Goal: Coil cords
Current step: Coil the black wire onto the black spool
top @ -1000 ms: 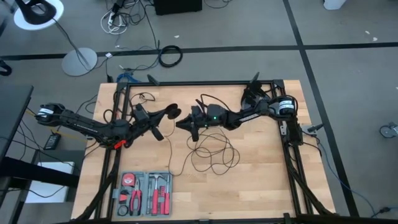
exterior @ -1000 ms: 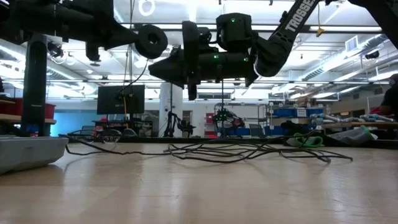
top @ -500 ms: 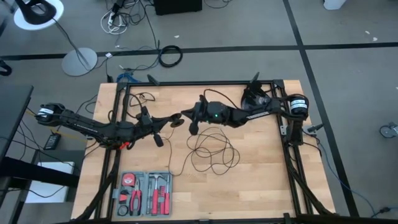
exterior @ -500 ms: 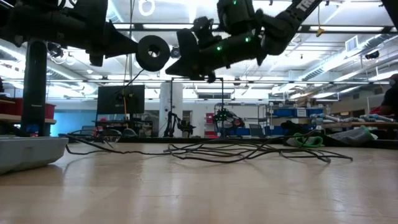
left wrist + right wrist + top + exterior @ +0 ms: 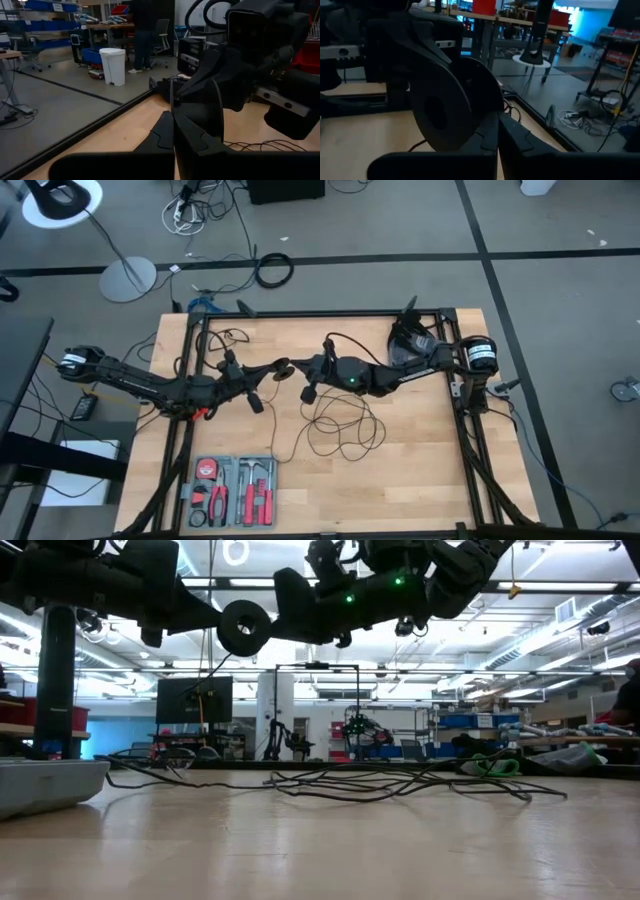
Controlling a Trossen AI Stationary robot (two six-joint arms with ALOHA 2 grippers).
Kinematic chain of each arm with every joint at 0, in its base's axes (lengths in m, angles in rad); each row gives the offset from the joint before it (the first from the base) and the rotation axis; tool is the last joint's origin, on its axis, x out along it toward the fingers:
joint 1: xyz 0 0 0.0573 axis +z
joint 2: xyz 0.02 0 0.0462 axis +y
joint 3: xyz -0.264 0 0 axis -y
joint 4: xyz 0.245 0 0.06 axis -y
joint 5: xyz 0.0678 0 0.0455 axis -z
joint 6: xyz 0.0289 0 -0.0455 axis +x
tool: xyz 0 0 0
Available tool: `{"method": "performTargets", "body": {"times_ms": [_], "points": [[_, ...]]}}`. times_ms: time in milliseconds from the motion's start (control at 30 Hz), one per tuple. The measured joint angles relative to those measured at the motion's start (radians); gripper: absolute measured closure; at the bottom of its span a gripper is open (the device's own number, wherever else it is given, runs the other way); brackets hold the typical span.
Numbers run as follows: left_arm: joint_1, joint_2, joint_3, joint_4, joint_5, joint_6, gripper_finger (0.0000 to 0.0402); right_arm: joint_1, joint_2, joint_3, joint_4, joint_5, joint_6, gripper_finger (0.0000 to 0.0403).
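Left pincer (image 5: pixel 278 367): raised above the desk (image 5: pixel 420 460), pressed together on the round black puck (image 5: pixel 245 627).
Right pincer (image 5: pixel 300 370): pressed together, tip just beside the puck, holding nothing I can make out.
Cord (image 5: pixel 345 430): thin black loops lying loose mid-desk, below both arms.

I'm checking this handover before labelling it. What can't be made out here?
- High view: where the cord joins the puck; too thin, arms overlap.
- Low view: what the right gripper pinches; dark against ceiling lights.
- Left wrist view: the puck, hidden behind the left gripper.
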Motion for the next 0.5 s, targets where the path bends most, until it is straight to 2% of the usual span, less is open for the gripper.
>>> {"method": "performTargets", "body": {"times_ms": [133,500], "points": [[0.001,0.019,0.000,0.020,-0.001,-0.006,0.0402,0.001,0.000,0.003,0.030,-0.048,-0.002,0.0402],[0.001,0.167,-0.001,0.197,-0.007,-0.006,0.0402,0.001,0.000,0.055,-0.063,-0.127,-0.005,0.0403]]}}
